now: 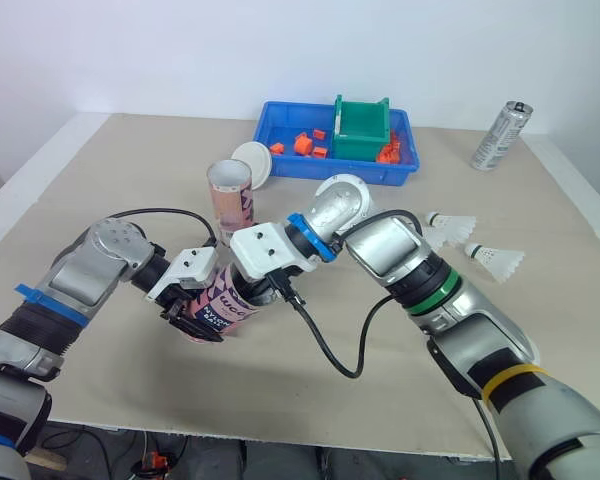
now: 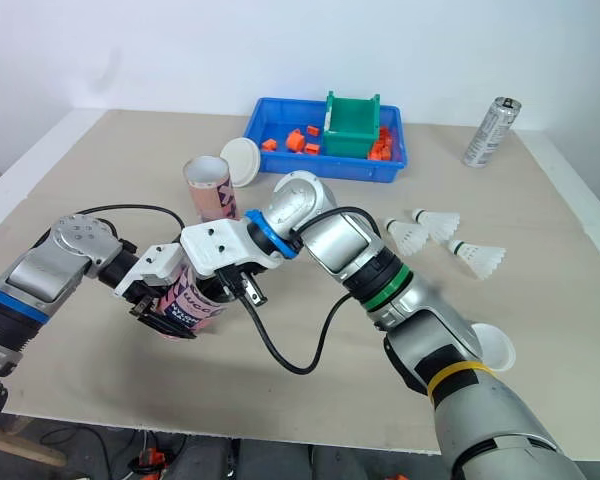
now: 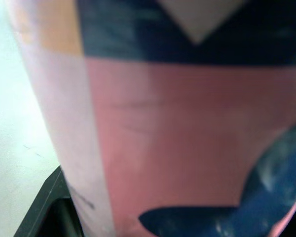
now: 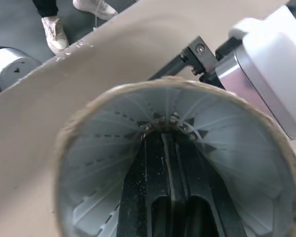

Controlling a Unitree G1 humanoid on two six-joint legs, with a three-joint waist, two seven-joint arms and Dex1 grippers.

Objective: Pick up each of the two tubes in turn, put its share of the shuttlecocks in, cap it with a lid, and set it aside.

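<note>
A pink and blue tube point(image 1: 223, 306) is held tilted just above the table, with my left gripper point(image 1: 195, 318) shut around its body. In the left wrist view the tube's wall point(image 3: 187, 128) is pressed close. My right gripper point(image 4: 166, 136) reaches into the tube's open mouth point(image 4: 89, 116), its black fingers together inside the white feather skirt of a shuttlecock point(image 4: 113, 128) seated in the tube. A second tube point(image 1: 230, 194) stands upright behind. Three loose shuttlecocks point(image 2: 440, 222) lie to the right. One white lid point(image 1: 252, 162) rests near the tray, another lid point(image 2: 490, 350) near the front right.
A blue tray point(image 1: 335, 172) with orange pieces and a green bin point(image 1: 361, 125) sits at the back. A silver can point(image 1: 501, 135) stands at the back right. A black cable point(image 1: 330, 350) loops from my right wrist over the table.
</note>
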